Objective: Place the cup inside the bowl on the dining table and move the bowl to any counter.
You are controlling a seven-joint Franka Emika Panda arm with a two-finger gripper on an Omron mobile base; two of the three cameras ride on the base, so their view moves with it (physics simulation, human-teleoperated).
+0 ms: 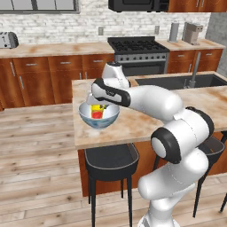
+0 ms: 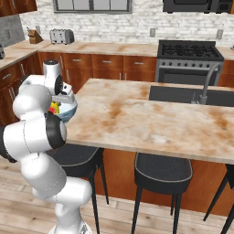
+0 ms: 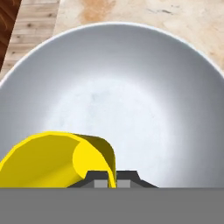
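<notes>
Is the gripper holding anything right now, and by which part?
Yes: the gripper is shut on the cup, pinching its rim wall, inside the bowl.

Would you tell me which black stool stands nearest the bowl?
The stool at the dining table's corner, directly below the bowl; the other stool sits beyond the arm.

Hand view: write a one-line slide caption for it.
The hand, shut on the rim of the yellow cup, holds it inside the white bowl on the dining table.
</notes>
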